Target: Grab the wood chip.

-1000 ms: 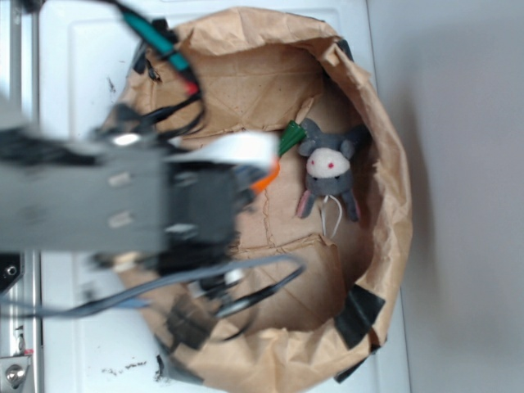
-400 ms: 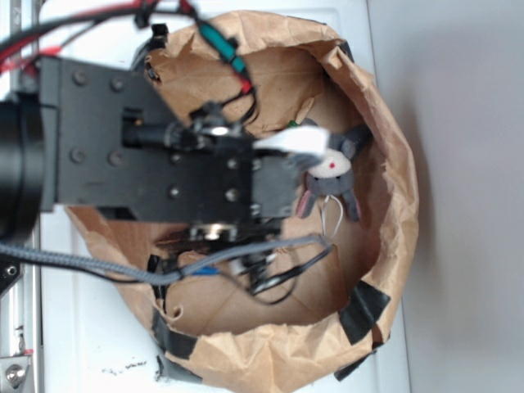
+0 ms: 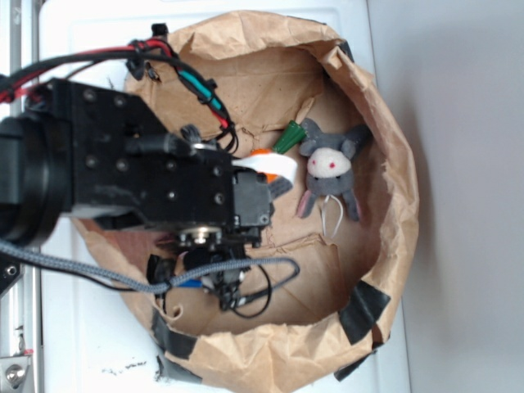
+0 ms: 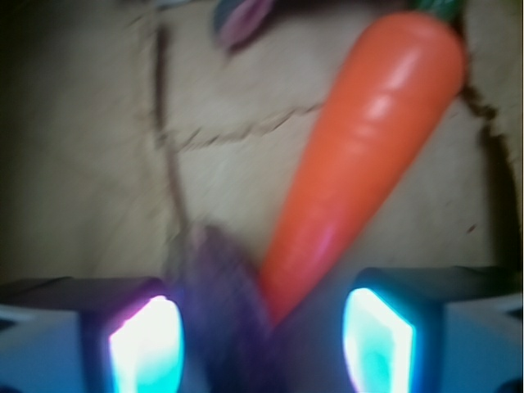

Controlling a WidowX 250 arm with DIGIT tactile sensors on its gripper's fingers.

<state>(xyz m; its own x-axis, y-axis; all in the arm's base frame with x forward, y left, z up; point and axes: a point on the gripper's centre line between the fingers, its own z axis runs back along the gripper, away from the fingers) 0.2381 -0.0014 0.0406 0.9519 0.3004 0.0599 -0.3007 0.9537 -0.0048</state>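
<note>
A crumpled round brown paper bag (image 3: 385,147), patched with black tape, is seen lying open on a white surface (image 3: 90,33). Most of its left half is covered in the exterior view by the black robot arm (image 3: 123,172). The gripper (image 4: 262,336) is held wide apart low over the paper floor, with neither glowing finger pad (image 4: 143,344) touching anything. Just beyond the gripper, a grey plush mouse with a white face (image 3: 329,168) is lying. A glossy orange toy carrot (image 4: 364,155) is seen slanting away from between the jaws, its narrow tip nearest them. The small dark brown wood chip (image 4: 221,286), blurred, lies between the fingers, just beside the carrot tip.
</note>
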